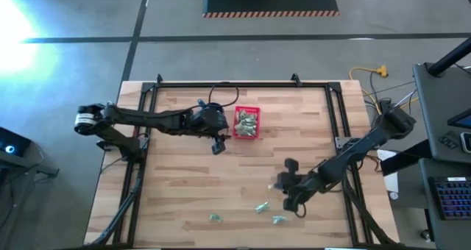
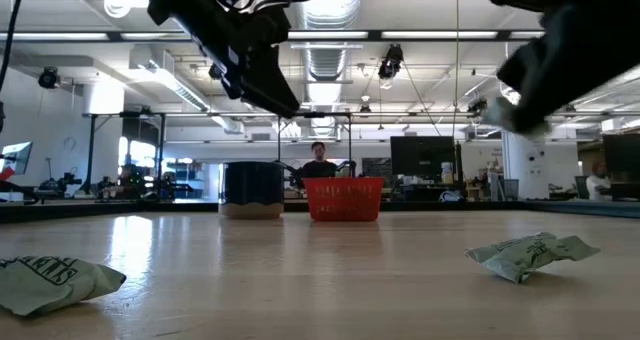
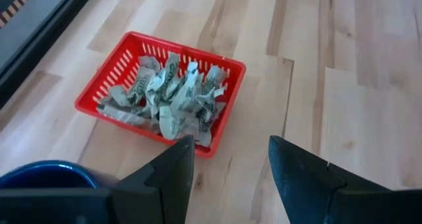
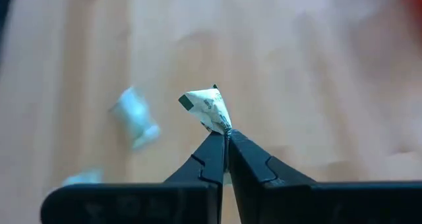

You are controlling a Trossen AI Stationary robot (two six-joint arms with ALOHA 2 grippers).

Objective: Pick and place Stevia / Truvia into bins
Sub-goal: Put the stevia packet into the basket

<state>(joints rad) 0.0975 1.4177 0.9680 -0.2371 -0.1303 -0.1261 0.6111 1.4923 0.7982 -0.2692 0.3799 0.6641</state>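
right gripper (image 4: 226, 137): fingers clenched on one sachet (image 4: 208, 109), up off the counter (image 1: 184, 184)
left gripper (image 3: 227, 161): fingers released, beside the red basket (image 3: 99, 95)

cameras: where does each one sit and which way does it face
High: above the table, looking straight down; both arms show, left tool beside the basket, right tool near loose sachets.
Low: at tabletop height, looking level toward the room; arms hang in from above.
Left wrist: on the left arm, looking down past its open fingers at the basket.
Right wrist: on the right arm; the tool pinches a sachet.
Shared: high, low and left wrist all show the basket.
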